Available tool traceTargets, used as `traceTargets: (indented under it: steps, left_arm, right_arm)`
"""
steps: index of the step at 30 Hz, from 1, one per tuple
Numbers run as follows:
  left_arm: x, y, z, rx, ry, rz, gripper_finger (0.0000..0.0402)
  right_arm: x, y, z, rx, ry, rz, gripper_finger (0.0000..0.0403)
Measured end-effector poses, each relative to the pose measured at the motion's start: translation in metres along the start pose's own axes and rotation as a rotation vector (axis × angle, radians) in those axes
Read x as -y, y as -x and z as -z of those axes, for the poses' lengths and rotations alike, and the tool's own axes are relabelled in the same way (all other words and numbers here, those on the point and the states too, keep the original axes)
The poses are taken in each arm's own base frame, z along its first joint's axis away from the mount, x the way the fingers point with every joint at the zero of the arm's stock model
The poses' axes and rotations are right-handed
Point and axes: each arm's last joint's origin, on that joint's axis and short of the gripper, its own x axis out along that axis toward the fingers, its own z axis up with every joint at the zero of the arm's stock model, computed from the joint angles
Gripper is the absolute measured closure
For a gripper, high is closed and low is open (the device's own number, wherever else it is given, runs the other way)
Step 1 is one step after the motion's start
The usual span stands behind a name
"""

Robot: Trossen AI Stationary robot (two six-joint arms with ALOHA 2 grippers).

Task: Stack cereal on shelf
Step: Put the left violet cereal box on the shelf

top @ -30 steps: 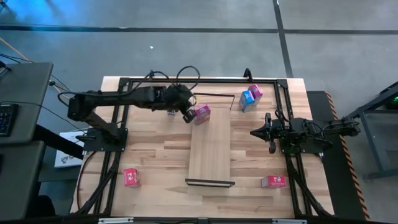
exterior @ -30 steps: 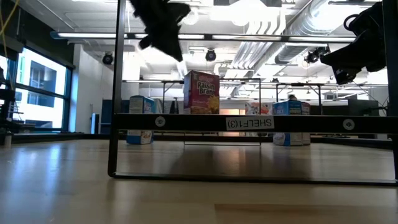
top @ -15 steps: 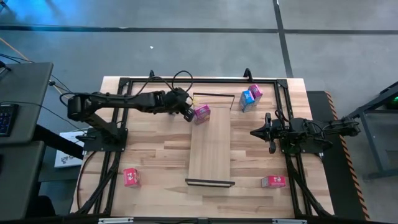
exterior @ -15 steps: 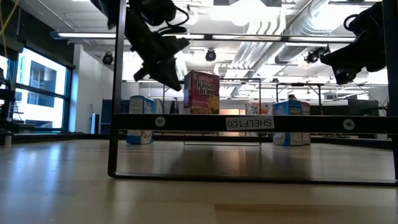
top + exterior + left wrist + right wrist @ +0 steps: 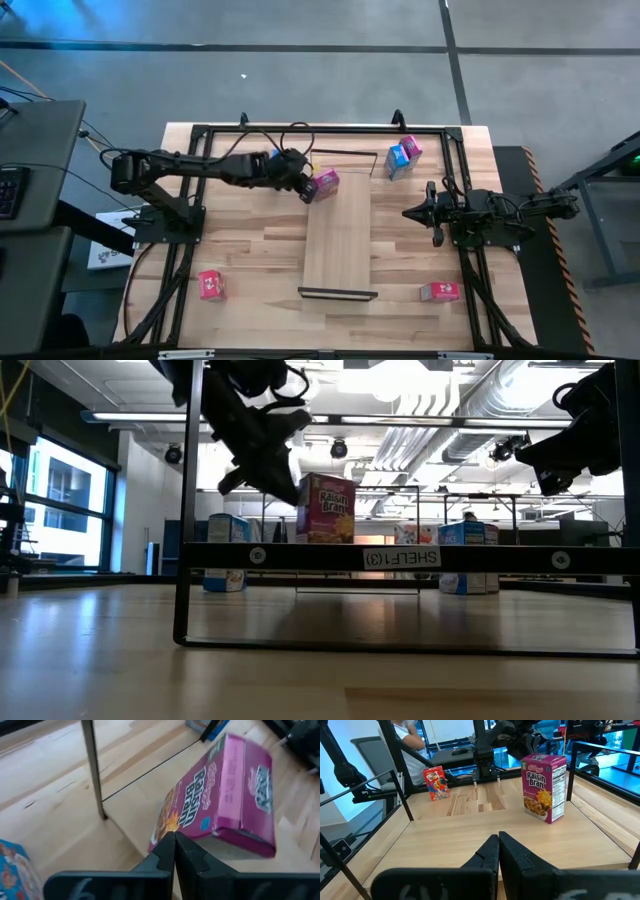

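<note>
Pink cereal box (image 5: 325, 181), upright at the far end of the shelf (image 5: 338, 240). Left gripper (image 5: 305, 189), fingers pressed together, is set against its near face. The carton is judged light and easily tipped; its narrow sides are best clamped. Right gripper (image 5: 409, 212), closed, waits beside the shelf.

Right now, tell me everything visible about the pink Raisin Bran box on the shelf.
The pink Raisin Bran box is a small cardboard carton, magenta with white lettering and a nutrition panel on one narrow side. It stands upright, closed and undented, at the far end of the shelf. The shut left gripper sits right beside it; actual contact is unclear.
</note>
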Motion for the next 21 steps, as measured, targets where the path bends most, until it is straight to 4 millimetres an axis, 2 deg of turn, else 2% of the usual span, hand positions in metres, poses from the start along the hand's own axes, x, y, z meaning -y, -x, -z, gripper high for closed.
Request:
traceTargets:
  steps: [10,21]
  left_arm:
    - [0.013,0.003,0.008,0.007,0.019,0.01,0.0401]
    - [0.031,0.007,0.014,0.029,0.12,0.089,0.0401]
  right_arm:
    - [0.0,0.0,0.0,0.0,0.0,0.0,0.0402]
    - [0.0,0.0,0.0,0.0,0.0,0.0,0.0402]
